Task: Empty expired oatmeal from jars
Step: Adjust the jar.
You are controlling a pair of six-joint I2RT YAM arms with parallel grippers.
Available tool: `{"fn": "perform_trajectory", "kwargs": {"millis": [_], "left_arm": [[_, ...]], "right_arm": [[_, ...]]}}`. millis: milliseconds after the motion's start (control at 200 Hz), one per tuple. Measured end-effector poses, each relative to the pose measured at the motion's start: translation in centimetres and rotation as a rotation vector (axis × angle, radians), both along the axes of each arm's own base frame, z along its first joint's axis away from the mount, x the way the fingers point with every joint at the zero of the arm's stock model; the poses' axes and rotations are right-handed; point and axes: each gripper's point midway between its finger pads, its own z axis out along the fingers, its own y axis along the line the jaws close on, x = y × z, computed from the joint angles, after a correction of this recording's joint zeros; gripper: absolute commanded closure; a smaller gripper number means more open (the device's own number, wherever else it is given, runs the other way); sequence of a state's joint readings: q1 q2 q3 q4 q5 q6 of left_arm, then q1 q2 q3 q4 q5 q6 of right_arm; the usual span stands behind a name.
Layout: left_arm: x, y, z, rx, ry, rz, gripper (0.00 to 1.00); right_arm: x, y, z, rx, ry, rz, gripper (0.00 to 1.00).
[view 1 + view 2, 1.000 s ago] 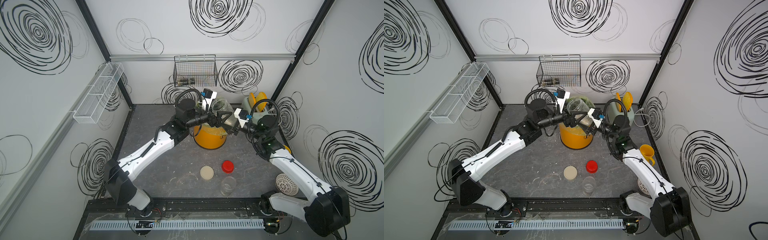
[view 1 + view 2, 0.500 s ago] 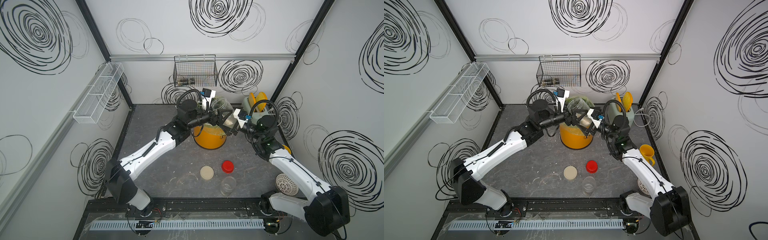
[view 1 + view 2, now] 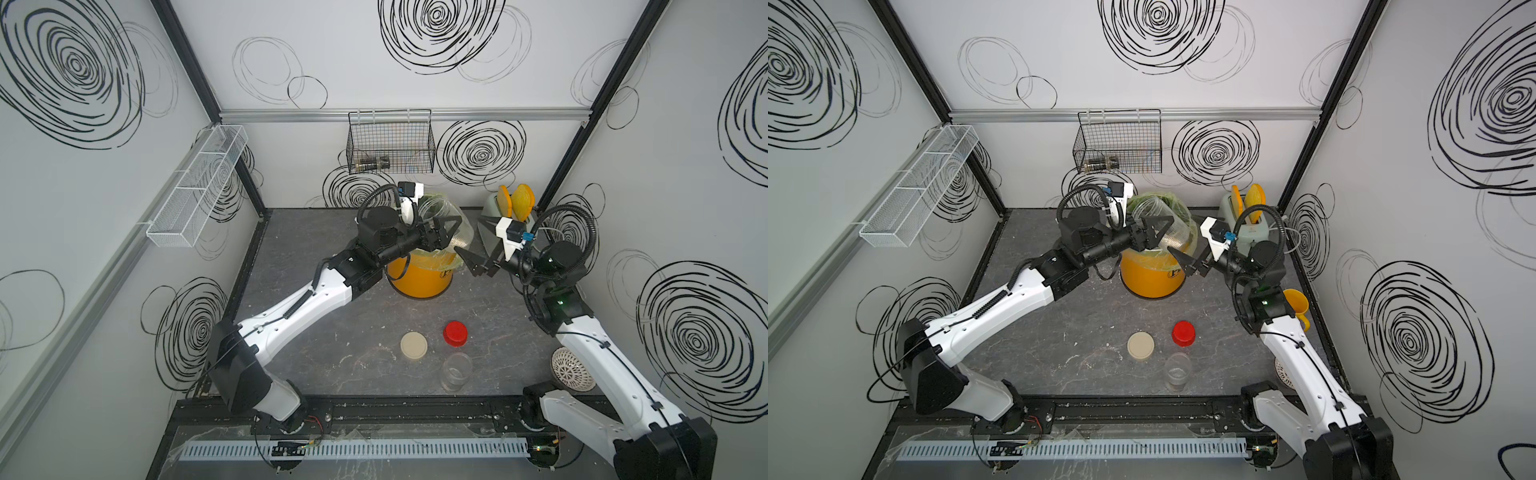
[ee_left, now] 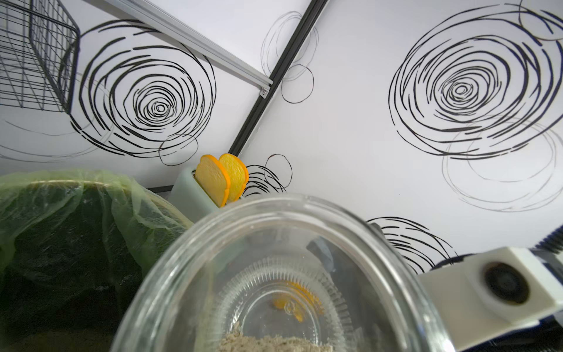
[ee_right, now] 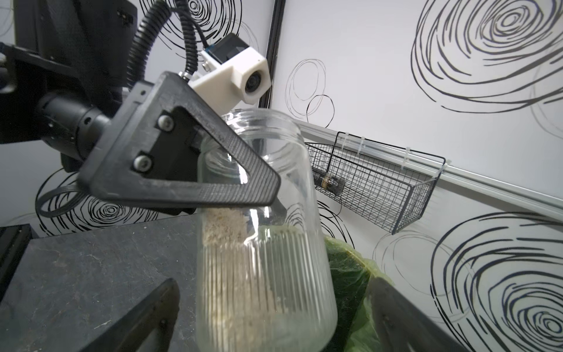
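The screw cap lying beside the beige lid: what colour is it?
The screw cap is red, clearest in a top view.

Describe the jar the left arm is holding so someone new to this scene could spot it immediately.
Find the round yellow bin with a green liner at the back of the dark table. Above it, the left gripper holds a wide, ribbed clear jar, lidless, with pale oatmeal inside. The only other jar is slimmer, empty-looking, and stands upright near the front edge.
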State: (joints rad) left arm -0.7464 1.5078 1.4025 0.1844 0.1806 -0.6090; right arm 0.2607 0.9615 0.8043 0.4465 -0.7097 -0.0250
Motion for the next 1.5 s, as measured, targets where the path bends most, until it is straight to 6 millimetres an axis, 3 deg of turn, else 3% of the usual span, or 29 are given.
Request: {"fn": "perform_trajectory", "kwargs": {"millis": [170,320,605,891,1111,1266,1501], "left_arm": [[0.4,0.5,0.3,-0.035,0.030,0.039,1.00],[0.5,0.6,0.3,-0.067,0.069,0.044,1.00],[0.2,0.4,0.9,-0.145,0.134,0.013,1.00],[0.1,0.6,2.4,-0.236,0.162,-0.025,1.00],[-0.2,0.5,3.5,-0.275,0.163,-0.047,1.00],[-0.5,0.4,4.6,-0.303,0.151,-0.064,1.00],[-1.2,-0.3,4.5,-0.300,0.155,-0.089,1.00]], "right_arm": [[-1.4,-0.3,0.7,0.138,0.222,0.070,0.00],[-1.0,-2.6,1.4,0.343,0.446,0.141,0.00],[1.0,-3.5,-1.0,0.567,0.756,0.326,0.02],[0.4,-3.1,0.9,0.630,0.768,0.474,0.02],[-0.2,-0.6,2.1,0.591,0.760,0.559,0.02],[0.0,0.1,2.2,0.574,0.742,0.555,0.02],[0.6,0.9,2.5,0.570,0.729,0.568,0.02]]}}
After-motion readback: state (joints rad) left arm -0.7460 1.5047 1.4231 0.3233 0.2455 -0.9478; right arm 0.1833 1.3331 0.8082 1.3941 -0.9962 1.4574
